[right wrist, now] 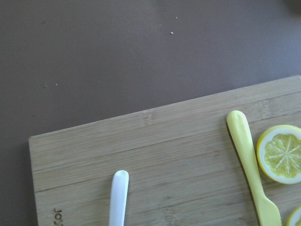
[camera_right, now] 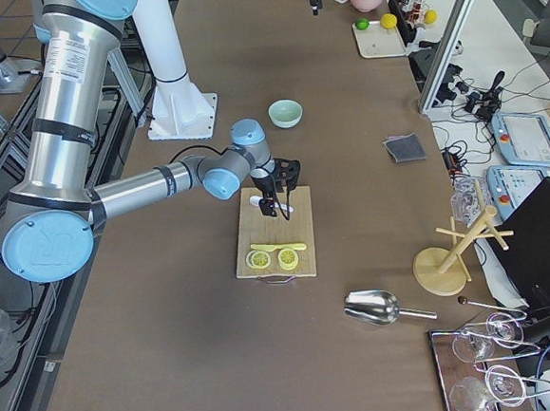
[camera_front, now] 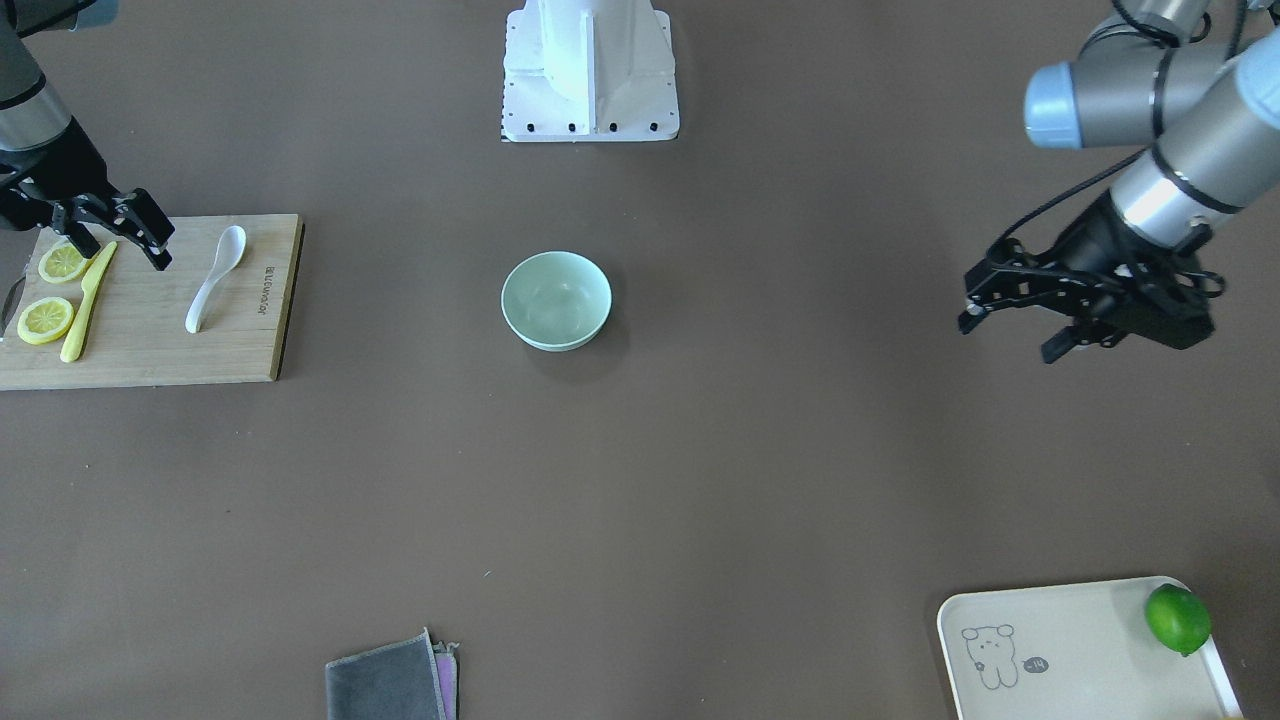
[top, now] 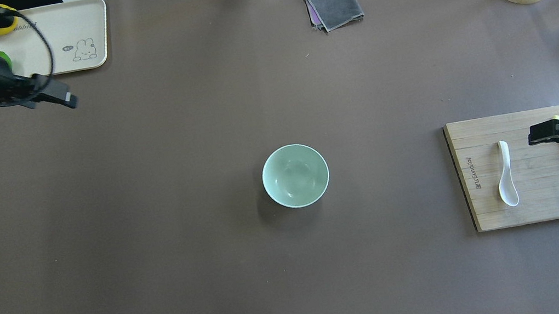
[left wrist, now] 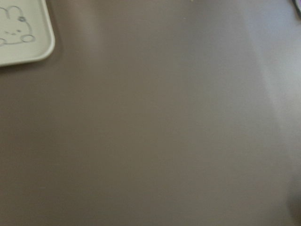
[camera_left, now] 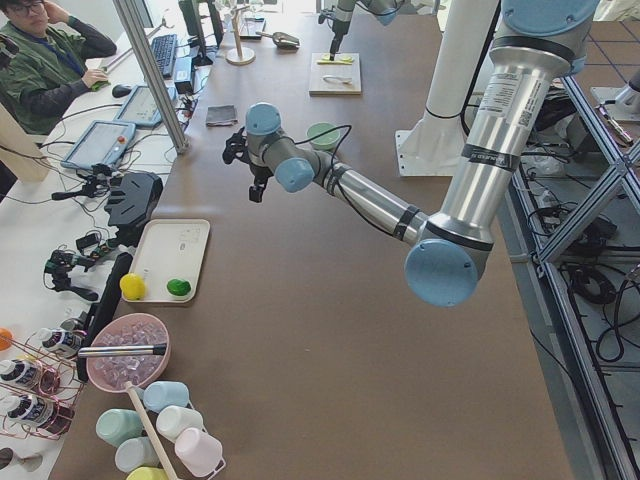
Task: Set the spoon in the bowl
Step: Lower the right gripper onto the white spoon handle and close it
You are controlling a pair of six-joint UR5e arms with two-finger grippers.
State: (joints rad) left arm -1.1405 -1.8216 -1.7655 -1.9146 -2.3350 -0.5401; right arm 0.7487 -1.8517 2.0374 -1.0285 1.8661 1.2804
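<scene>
Approach step — the right gripper (camera_front: 122, 250), wide open and empty, hovers over the cutting board (camera_front: 150, 350) at the table's (camera_front: 700, 500) right side, just beside the untouched spoon (camera_front: 215, 278); next it must centre on the handle and descend, the bowl (camera_front: 556, 300) waiting mid-table.

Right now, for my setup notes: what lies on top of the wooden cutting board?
The white spoon, a yellow knife and two lemon slices; the right gripper above partly hides one slice.

The glossy white spoon (camera_front: 215, 279) lies flat on a wooden board (camera_front: 150, 350) at frame left, scoop toward the top. The pale green bowl (camera_front: 556, 300) sits upright and empty mid-frame, well apart.
</scene>
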